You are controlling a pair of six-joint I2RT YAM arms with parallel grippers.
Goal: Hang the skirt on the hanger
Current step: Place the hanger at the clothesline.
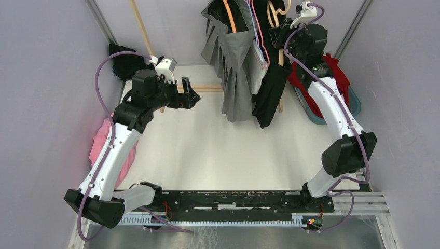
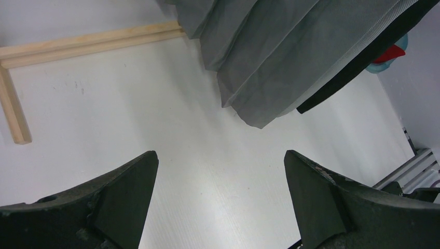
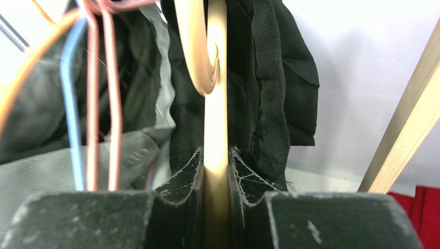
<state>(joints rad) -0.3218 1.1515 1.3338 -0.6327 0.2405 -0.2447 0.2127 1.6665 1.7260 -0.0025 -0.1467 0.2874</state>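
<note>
A grey pleated skirt [image 1: 236,67] hangs at the back centre on thin wire hangers; its hem also shows in the left wrist view [image 2: 280,57]. A black garment [image 1: 270,91] hangs beside it on the right, draped over a beige hanger [image 3: 215,104]. My right gripper [image 3: 215,150] is shut on that hanger's stem, up at the rail [image 1: 280,31]. The black cloth [image 3: 259,78] hangs close on both sides of the fingers. My left gripper [image 1: 192,93] is open and empty, held above the table left of the grey skirt, the jaws [image 2: 220,155] wide apart.
A wooden rack has a slanted post [image 1: 142,31] and a base bar [image 2: 88,44] on the table. Pink cloth [image 1: 101,142] lies at the left, black cloth [image 1: 122,62] at the back left, red cloth [image 1: 337,72] in a blue tub at the right. Coloured wire hangers [image 3: 93,78] hang left of the beige hanger.
</note>
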